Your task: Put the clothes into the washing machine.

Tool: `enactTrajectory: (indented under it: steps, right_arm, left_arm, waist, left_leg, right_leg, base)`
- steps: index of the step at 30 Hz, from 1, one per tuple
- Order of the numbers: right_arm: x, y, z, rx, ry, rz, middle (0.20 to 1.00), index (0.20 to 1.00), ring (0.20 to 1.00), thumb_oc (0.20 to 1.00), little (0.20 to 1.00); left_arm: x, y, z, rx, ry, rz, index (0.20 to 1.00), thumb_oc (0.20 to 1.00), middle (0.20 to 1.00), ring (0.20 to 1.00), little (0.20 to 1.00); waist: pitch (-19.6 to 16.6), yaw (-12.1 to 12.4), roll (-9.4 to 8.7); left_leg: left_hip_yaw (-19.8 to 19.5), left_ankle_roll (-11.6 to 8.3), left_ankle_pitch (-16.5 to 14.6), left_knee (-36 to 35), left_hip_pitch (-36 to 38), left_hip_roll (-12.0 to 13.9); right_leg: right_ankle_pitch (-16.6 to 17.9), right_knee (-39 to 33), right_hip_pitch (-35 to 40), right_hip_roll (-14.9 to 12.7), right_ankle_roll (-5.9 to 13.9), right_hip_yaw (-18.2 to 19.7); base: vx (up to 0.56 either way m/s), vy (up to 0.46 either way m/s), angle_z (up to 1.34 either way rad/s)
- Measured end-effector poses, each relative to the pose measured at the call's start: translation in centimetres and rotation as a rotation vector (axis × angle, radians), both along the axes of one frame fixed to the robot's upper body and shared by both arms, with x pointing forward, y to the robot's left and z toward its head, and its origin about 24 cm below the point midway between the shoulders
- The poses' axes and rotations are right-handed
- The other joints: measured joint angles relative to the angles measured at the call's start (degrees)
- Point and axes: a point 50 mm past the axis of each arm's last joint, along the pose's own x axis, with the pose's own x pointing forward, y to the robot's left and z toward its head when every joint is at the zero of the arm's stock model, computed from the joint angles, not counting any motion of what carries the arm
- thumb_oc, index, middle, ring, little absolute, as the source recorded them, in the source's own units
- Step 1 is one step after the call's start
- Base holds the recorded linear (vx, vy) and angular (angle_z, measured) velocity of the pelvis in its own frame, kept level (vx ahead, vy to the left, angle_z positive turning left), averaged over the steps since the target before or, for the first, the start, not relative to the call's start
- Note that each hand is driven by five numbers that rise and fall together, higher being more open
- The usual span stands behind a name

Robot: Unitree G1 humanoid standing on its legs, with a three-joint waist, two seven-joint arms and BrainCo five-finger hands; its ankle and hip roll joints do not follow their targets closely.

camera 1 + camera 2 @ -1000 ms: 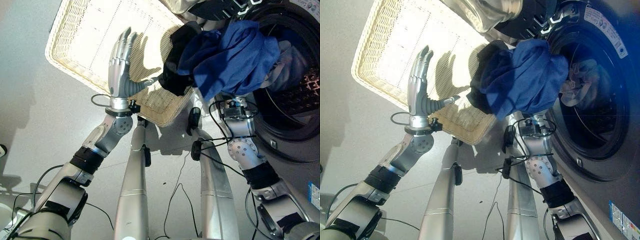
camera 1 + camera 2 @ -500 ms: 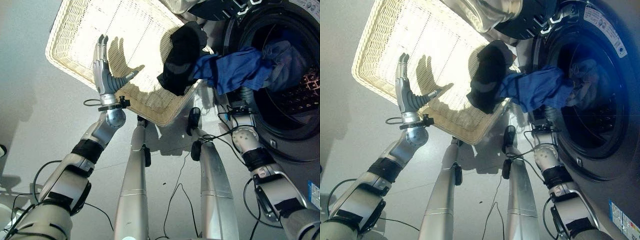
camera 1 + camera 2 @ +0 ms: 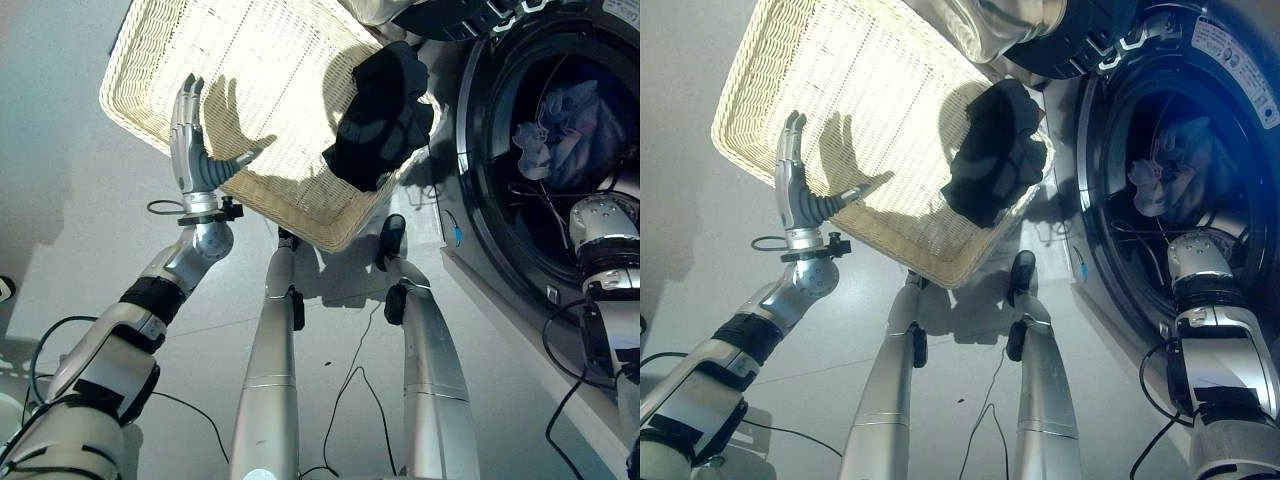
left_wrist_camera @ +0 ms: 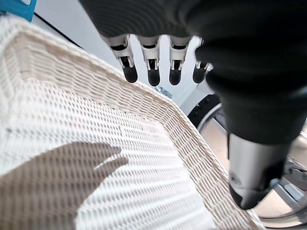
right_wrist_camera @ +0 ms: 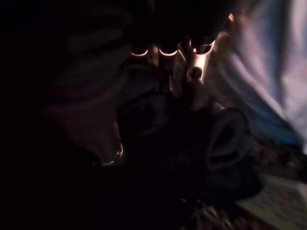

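Fingers of the left hand (image 3: 190, 150) straight and spread, holding nothing, raised over the near edge of the wicker basket (image 3: 180, 60); in its wrist view the dark tips hang just above the basket's rim. Black garment (image 3: 382, 115) draped over the basket's corner nearest the washing machine (image 3: 1160, 180), well apart from those fingers. Right hand (image 5: 192, 72) reaches into the drum; its wrist view is very dark, so cannot tell whether its fingers grip anything, though cloth lies close past the tips. Blue and pale clothes (image 3: 565, 130) bunched at the back of the drum, partly in shadow. Machine's door opening cut off at the frame edge. Basket otherwise holds just the black garment.
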Motion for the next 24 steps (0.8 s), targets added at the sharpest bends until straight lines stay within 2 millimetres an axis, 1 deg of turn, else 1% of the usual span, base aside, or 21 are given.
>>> enactTrajectory:
  steps: [1,2,4,5,7,8,9,10,11,12,16,18,20,22,24]
  right_arm:
    - [-0.1,-0.1,0.0,0.002,0.009,-0.008,0.771,0.771,0.771,0.771,0.771]
    - [-0.2,-0.2,-0.1,0.000,0.032,-0.023,1.000,1.000,1.000,1.000,1.000]
    - [-0.1,-0.5,-0.5,-0.020,0.088,-0.026,1.000,1.000,1.000,1.000,1.000]
    - [0.2,-0.4,-0.6,-0.042,0.127,-0.009,1.000,1.000,1.000,1.000,1.000]
    - [0.9,0.0,-0.8,-0.118,0.261,0.012,1.000,1.000,1.000,1.000,1.000]
    - [1.6,0.6,-0.9,-0.205,0.394,0.037,1.000,1.000,1.000,1.000,1.000]
    - [1.9,0.9,-1.0,-0.241,0.452,0.055,1.000,1.000,1.000,1.000,1.000]
    - [2.9,1.3,-1.5,-0.332,0.638,0.079,1.000,1.000,1.000,1.000,1.000]
    - [3.1,1.4,-1.7,-0.350,0.690,0.087,1.000,1.000,1.000,1.000,1.000]
    - [3.6,1.8,-2.3,-0.407,0.840,0.106,1.000,1.000,1.000,1.000,1.000]
    - [4.3,2.2,-2.6,-0.533,1.100,0.106,1.000,1.000,1.000,1.000,1.000]
    - [4.3,2.3,-2.5,-0.582,1.165,0.082,1.000,1.000,1.000,1.000,1.000]
    - [4.3,2.3,-2.3,-0.616,1.201,0.051,1.000,1.000,1.000,1.000,1.000]
    - [4.3,2.5,-2.0,-0.636,1.215,0.023,1.000,1.000,1.000,1.000,1.000]
    - [4.5,3.1,-1.0,-0.680,1.195,-0.020,1.000,1.000,1.000,1.000,1.000]
  left_arm:
    - [0.0,0.0,0.0,-0.007,0.001,0.000,1.000,1.000,1.000,1.000,1.000]
    - [0.1,0.0,0.2,-0.018,0.001,-0.004,1.000,1.000,1.000,1.000,1.000]
    - [0.2,0.0,0.4,-0.016,0.003,-0.007,1.000,1.000,1.000,1.000,1.000]
    - [0.3,-0.1,0.8,-0.012,-0.005,-0.014,1.000,1.000,1.000,1.000,1.000]
    - [0.5,-0.6,1.4,0.010,-0.005,-0.034,1.000,1.000,1.000,1.000,1.000]
    - [0.7,-1.2,1.7,0.056,0.002,-0.054,1.000,1.000,1.000,1.000,1.000]
    - [0.7,-1.5,1.9,0.075,0.003,-0.065,1.000,1.000,1.000,1.000,1.000]
    - [1.0,-2.5,2.4,0.137,0.010,-0.096,1.000,1.000,1.000,1.000,1.000]
    - [1.1,-2.9,2.5,0.165,0.011,-0.104,1.000,1.000,1.000,1.000,1.000]
    - [1.2,-3.8,3.0,0.259,0.012,-0.125,1.000,1.000,1.000,1.000,1.000]
    - [1.7,-5.9,3.9,0.413,0.018,-0.147,1.000,1.000,1.000,1.000,1.000]
    - [1.9,-6.2,4.3,0.393,0.022,-0.158,1.000,1.000,1.000,1.000,1.000]
    - [2.1,-6.1,4.4,0.322,0.040,-0.165,1.000,1.000,1.000,1.000,1.000]
    - [2.4,-5.8,4.7,0.226,0.056,-0.170,1.000,1.000,1.000,1.000,1.000]
    - [2.6,-5.1,4.8,0.084,0.063,-0.166,1.000,1.000,1.000,1.000,1.000]
  waist:
    - [0.0,-0.1,-0.02]
    - [0.1,-0.1,-0.13]
    - [0.1,-0.1,-0.13]
    - [0.1,-0.1,-0.13]
    - [0.1,-0.2,-0.13]
    - [0.1,-0.3,-0.13]
    - [0.1,-0.5,-0.13]
    - [0.1,-0.8,-0.12]
    - [0.1,-1.0,-0.12]
    - [0.1,-1.5,-0.11]
    - [0.0,-1.9,-0.10]
    - [0.0,-2.0,-0.09]
    - [0.0,-2.2,-0.10]
    - [0.0,-2.5,-0.10]
    - [0.0,-3.2,-0.12]
  left_leg:
    - [0.0,0.05,0.0,0.0,-0.1,-0.1]
    - [-0.1,0.15,0.1,0.0,-0.2,-0.1]
    - [-0.4,0.23,0.1,0.0,-0.2,-0.3]
    - [-0.6,0.29,0.2,0.0,-0.2,-0.3]
    - [-0.8,0.43,0.3,0.0,-0.2,-0.5]
    - [-0.9,0.52,0.4,0.0,-0.2,-0.5]
    - [-1.0,0.58,0.5,0.0,-0.2,-0.6]
    - [-1.1,0.70,0.6,0.1,-0.1,-0.8]
    - [-1.1,0.71,0.6,0.1,-0.2,-0.8]
    - [-1.2,0.84,0.7,0.0,-0.2,-1.1]
    - [-0.9,0.96,0.7,-0.2,-0.4,-1.2]
    - [-0.9,0.96,0.7,-0.2,-0.6,-1.2]
    - [-0.9,0.95,0.7,-0.2,-0.9,-1.2]
    - [-1.0,0.94,0.7,-0.1,-1.4,-1.2]
    - [-1.0,0.99,0.8,-0.2,-1.8,-1.2]
  right_leg:
    - [0.1,-0.2,0.0,0.0,0.09,0.0]
    - [0.2,-0.4,0.1,-0.1,0.18,0.0]
    - [0.2,-0.4,0.3,-0.1,0.19,-0.1]
    - [0.2,-0.4,0.3,-0.2,0.19,-0.3]
    - [0.3,-0.3,0.4,-0.3,0.24,-0.4]
    - [0.3,-0.2,0.4,-0.3,0.28,-0.4]
    - [0.4,-0.1,0.4,-0.4,0.31,-0.4]
    - [0.5,0.0,0.4,-0.6,0.39,-0.5]
    - [0.5,0.0,0.4,-0.6,0.43,-0.5]
    - [0.6,0.0,0.4,-0.8,0.59,-0.5]
    - [0.7,-0.3,0.2,-1.0,1.16,-0.4]
    - [0.8,-0.3,0.1,-1.0,1.18,-0.4]
    - [0.8,-0.4,-0.2,-0.9,1.19,-0.4]
    - [0.7,-0.4,-0.7,-1.0,1.22,-0.4]
    - [0.7,-0.4,-0.9,-0.9,1.21,-0.4]
  base:
    - [0.00,0.000,0.00]
    - [0.02,-0.041,0.02]
    - [0.02,-0.036,0.04]
    - [0.01,-0.025,0.04]
    - [0.01,-0.011,0.02]
    - [0.00,0.000,0.00]
    - [0.01,-0.013,0.04]
    - [0.01,-0.006,0.03]
    - [0.01,0.006,0.05]
    - [0.01,0.011,0.03]
    - [0.00,0.004,-0.01]
    - [0.00,0.000,0.00]
    - [0.00,0.000,0.00]
    - [0.00,0.002,0.02]
    - [0.00,0.000,0.00]
